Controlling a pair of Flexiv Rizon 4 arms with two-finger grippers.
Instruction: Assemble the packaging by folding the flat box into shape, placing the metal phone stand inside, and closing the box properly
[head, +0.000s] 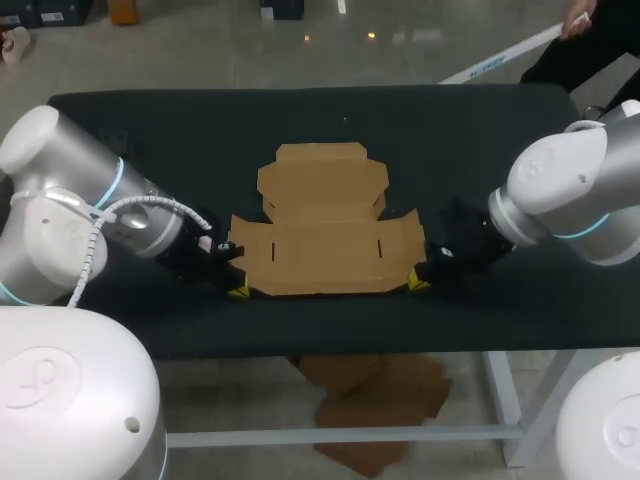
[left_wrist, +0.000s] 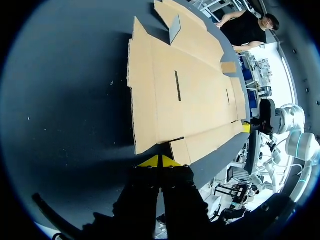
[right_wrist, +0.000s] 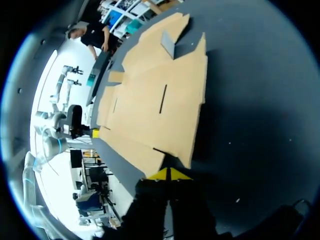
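A flat brown cardboard box lies unfolded in the middle of the dark table, its front edge near the table's front. My left gripper sits low at the box's front left corner, shut, yellow tips pressed together just short of the cardboard edge. My right gripper mirrors it at the front right corner, also shut and holding nothing. In the left wrist view my left gripper faces the box; in the right wrist view my right gripper faces the box. No metal phone stand is in view.
The black table has bare surface behind and to both sides of the box. A small tab stands up on the box's far part. Each wrist view shows the other arm's yellow tip across the box.
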